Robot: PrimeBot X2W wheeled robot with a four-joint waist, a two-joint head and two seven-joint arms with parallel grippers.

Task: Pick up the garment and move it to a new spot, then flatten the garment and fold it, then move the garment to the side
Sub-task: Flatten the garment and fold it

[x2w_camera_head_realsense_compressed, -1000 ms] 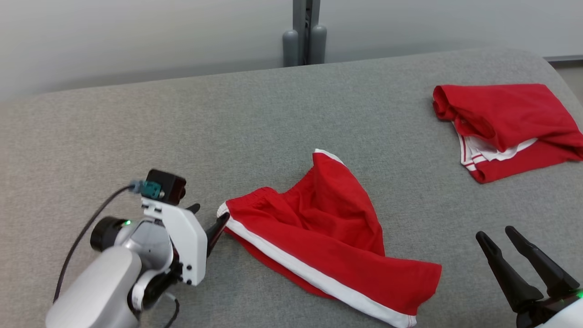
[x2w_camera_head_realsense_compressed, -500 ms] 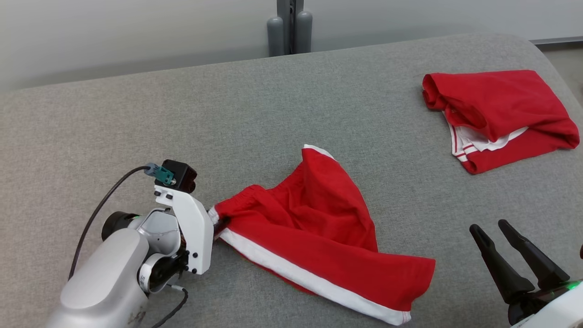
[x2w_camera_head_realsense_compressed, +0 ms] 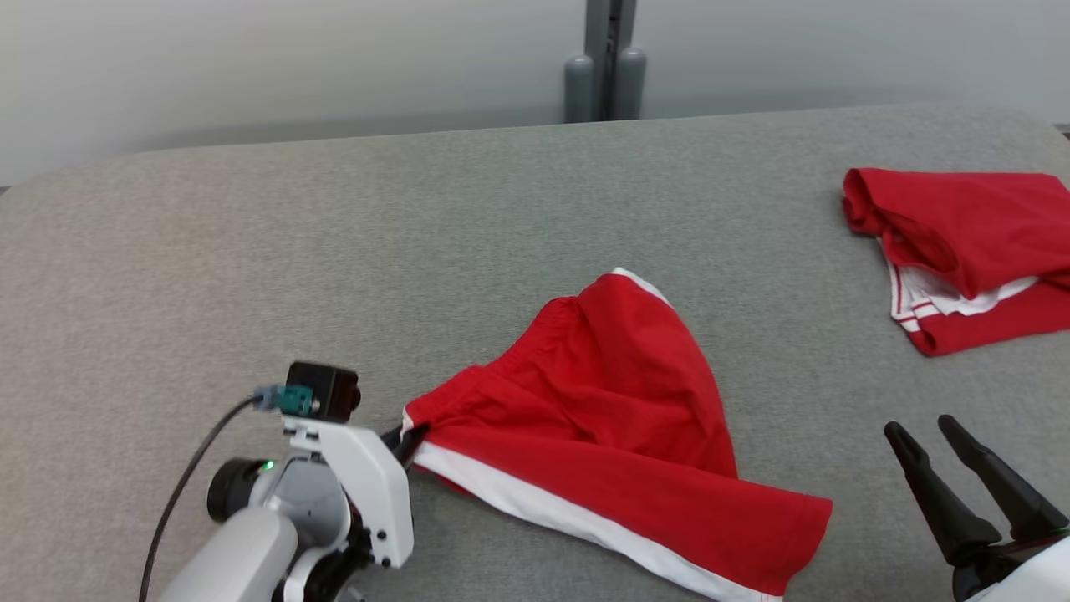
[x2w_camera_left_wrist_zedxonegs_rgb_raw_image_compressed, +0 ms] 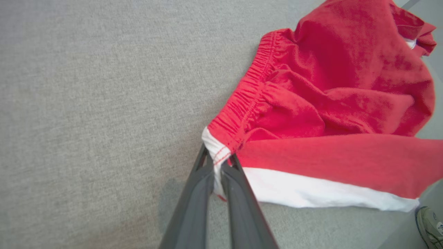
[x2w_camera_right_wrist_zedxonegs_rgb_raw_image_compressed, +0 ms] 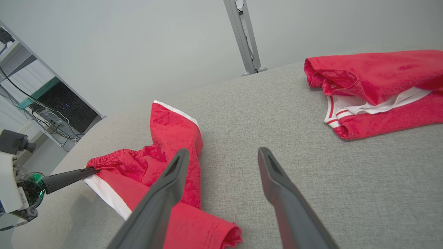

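The red shorts are seen crumpled near the centre of the grey fabric-topped desk, a bit toward 5 o'clock in the head view. One leg, edged w/ white, is peaked toward 12 o'clock. The other is spread flat toward 4 o'clock, w/ a white side stripe along its 7 o'clock edge. The elastic waistband is turned toward 10 o'clock.

The waistband corner at the shorts' 9 o'clock end, where the stripe starts, is pinched by the L gripper. Its jaws are nearly together w/ the white cloth caught between them. A shadow is cast on the desk just under that corner.

The R gripper is held at approx 4 o'clock, near the shorts' hem but apart from it. Its jaws are spread wide w/ nothing between them.

A second red garment w/ white trim, folded, is laid well apart at 2 o'clock. A grey post is seen behind the desk at 12 o'clock. A sneaker is glimpsed at the L wrist view's lower-right corner.
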